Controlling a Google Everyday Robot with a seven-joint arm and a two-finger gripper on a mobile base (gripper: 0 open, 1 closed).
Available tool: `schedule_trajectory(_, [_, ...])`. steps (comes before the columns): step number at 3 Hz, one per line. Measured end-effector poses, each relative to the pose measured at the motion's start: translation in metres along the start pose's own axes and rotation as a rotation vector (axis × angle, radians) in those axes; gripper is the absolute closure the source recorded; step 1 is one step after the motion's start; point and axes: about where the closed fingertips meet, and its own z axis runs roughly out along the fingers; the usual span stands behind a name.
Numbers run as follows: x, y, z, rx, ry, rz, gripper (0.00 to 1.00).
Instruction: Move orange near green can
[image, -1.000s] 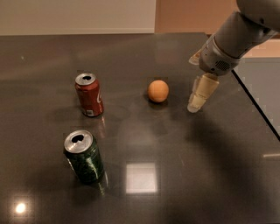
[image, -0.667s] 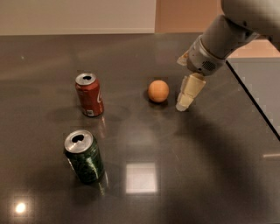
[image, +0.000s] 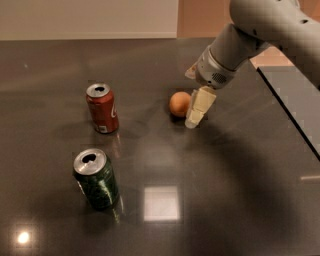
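Glare (image: 161, 202) shines off the dark tabletop (image: 240, 190). The orange (image: 179, 104) sits right of the red can (image: 102, 108), well apart from the green can (image: 96, 179) standing nearer me. The gripper (image: 194, 121) hangs just beside the orange's right side, pointing down; it is spread wide open.

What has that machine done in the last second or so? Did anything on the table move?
The arm's cream pincer moved in toward the small round orange fruit and now sits right beside it; nothing looks grasped yet. The orange, the red drink can and the dark green drink can stayed put on the dark table.
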Motion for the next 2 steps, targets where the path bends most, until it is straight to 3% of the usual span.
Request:
schedule_trajectory(1, [-0.0049, -0.0005, 0.0124, -0.022, -0.005, -0.006, 0.00])
schedule_trajectory(2, [-0.0072, -0.0003, 0.0210, -0.037, -0.008, -0.011, 0.09])
